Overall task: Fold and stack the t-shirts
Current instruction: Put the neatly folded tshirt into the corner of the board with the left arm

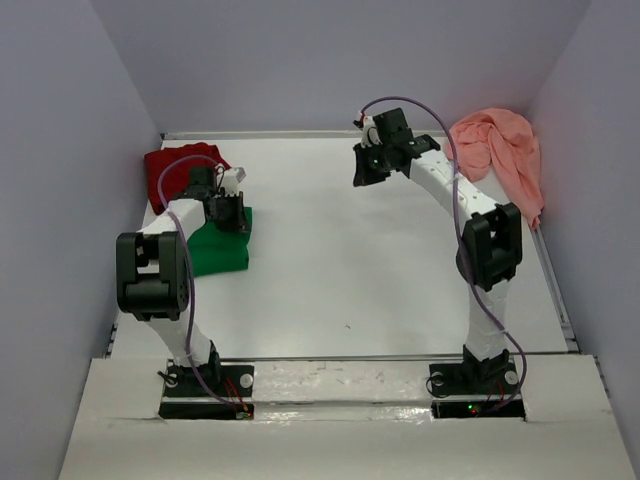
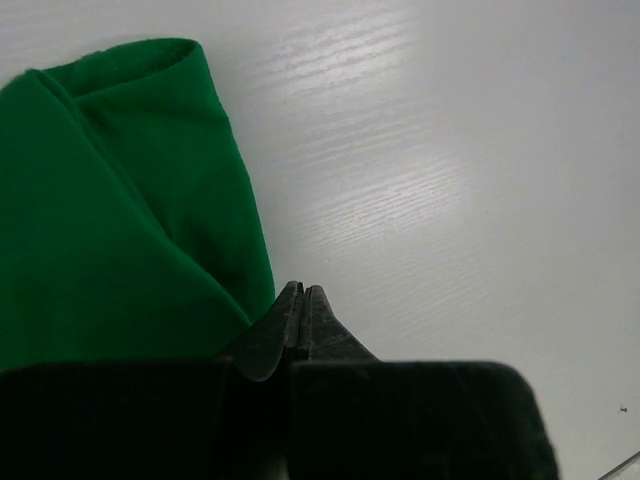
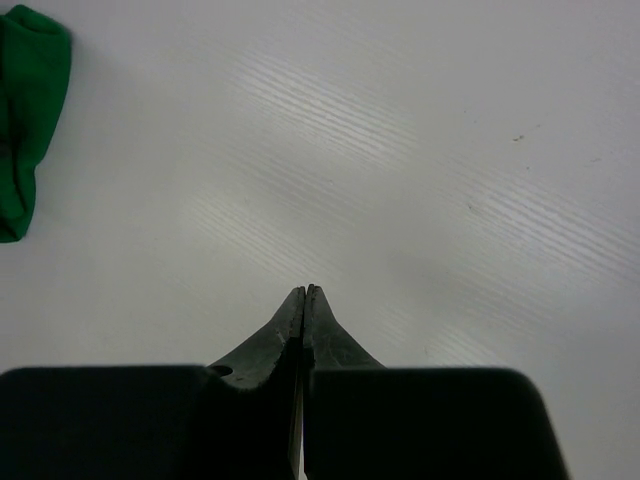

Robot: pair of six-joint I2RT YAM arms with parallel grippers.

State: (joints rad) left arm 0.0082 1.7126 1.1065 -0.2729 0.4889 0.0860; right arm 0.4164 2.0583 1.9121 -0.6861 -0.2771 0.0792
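Both are closed and empty: the left pincer point(image 2: 303, 292) hangs at the edge of the folded green t-shirt point(image 2: 110, 210), the right pincer point(image 3: 304, 292) over bare surface point(image 3: 430, 150). The dark red t-shirt point(image 1: 168, 168) lies far left, the salmon-pink t-shirt point(image 1: 500, 150) crumpled far right

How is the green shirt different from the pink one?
The green shirt looks folded into a neat block; the pink shirt is a crumpled heap. The green shirt lies on the left, near the red shirt; the pink shirt sits alone in the far right corner. Both are plain cloth.
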